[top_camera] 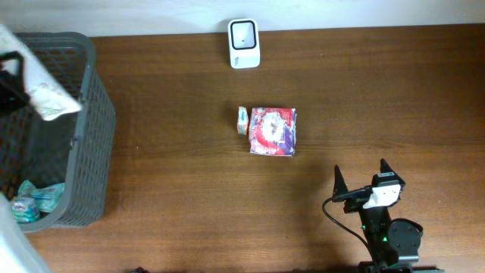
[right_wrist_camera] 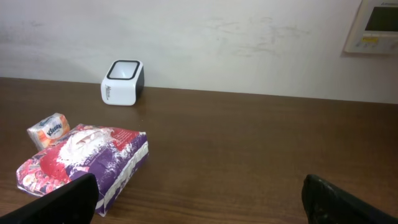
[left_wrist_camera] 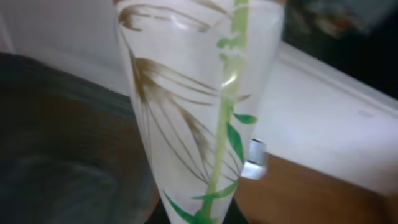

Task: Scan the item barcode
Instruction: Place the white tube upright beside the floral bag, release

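Kleenex on the tissue pack [right_wrist_camera: 48, 129]

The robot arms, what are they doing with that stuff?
The left gripper is shut on a white leaf-patterned packet at the grey basket. The right gripper hangs open over the table. A red and purple bag lies in front of the white scanner. Nothing is being scanned yet.

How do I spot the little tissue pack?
Look at the middle of the brown wooden table, in front of the white boxy scanner at its far edge. A big red, purple and white plastic packet lies there, with the small tissue pack beside its left end. It is far smaller, white with orange and blue print.
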Robot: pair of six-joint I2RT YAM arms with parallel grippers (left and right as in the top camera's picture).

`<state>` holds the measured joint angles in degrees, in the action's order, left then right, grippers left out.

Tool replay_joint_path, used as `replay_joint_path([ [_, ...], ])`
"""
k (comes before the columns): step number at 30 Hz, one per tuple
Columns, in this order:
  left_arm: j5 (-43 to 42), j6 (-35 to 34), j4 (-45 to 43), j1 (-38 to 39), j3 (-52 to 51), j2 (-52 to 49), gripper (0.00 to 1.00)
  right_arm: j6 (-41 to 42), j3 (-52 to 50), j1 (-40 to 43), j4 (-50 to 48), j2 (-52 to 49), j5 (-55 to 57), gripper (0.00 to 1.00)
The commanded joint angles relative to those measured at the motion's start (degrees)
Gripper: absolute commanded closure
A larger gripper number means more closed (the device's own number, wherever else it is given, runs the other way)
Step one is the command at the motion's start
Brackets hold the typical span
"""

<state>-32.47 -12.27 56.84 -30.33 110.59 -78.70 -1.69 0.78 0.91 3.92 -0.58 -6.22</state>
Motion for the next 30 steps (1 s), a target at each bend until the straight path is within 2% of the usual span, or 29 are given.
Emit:
replay_joint_path([
  [1, -1.5, -4.1, 1.2, 17.0, -0.9, -1.2, 1.00, 0.2, -0.5, -0.5, 0.2, 0.4, 0.3, 0.02],
  [3, 7.5, -3.9, 3.0, 30.2, -4.4, -4.3, 1.00, 0.2, -0.5, -0.5, 0.2, 0.4, 0.3, 0.01],
  [6, 10.1, -4.0, 2.4, 42.3, -7.5, -11.8, 1.00, 0.2, -0.5, -0.5, 0.2, 0.4, 0.3, 0.01],
  [9, 10.0, -4.5, -0.2, 50.4, -7.5, -22.6, 1.00, 0.2, -0.5, -0.5, 0.2, 0.4, 0.3, 0.01],
  [12, 9.8, -4.9, -4.4, 55.1, -7.5, -32.0, 1.00, 0.2, -0.5, -0.5, 0.2, 0.4, 0.3, 0.01],
  [18, 10.4, -5.4, -8.8, 57.3, -7.5, -43.1, 1.00, 0.2, -0.5, -0.5, 0.2, 0.4, 0.3, 0.01],
  [19, 13.9, -5.4, -8.5, 57.3, -7.5, -44.3, 1.00, 0.2, -0.5, -0.5, 0.2, 0.4, 0.3, 0.01],
  [20, 25.1, -7.2, -6.8, 57.3, -7.5, -45.0, 1.00, 0.2, -0.5, -0.5, 0.2, 0.4, 0.3, 0.01],
  [21, 31.2, -7.7, -6.2, 57.3, -7.5, -45.0, 1.00, 0.2, -0.5, -0.5, 0.2, 0.4, 0.3, 0.01],
  [22, 33.9, -7.9, -5.8, 57.3, -7.5, -45.0, 1.00, 0.2, -0.5, -0.5, 0.2, 0.4, 0.3, 0.01],
  [25, 39.6, -13.1, -4.2, 57.3, -7.5, -45.0, 1.00, 0.2, -0.5, -0.5, 0.2, 0.4, 0.3, 0.01],
  [30, 39.3, -13.8, -4.0, 57.3, -7.5, -45.0, 1.00, 0.2, -0.5, -0.5, 0.2, 0.4, 0.3, 0.01],
])
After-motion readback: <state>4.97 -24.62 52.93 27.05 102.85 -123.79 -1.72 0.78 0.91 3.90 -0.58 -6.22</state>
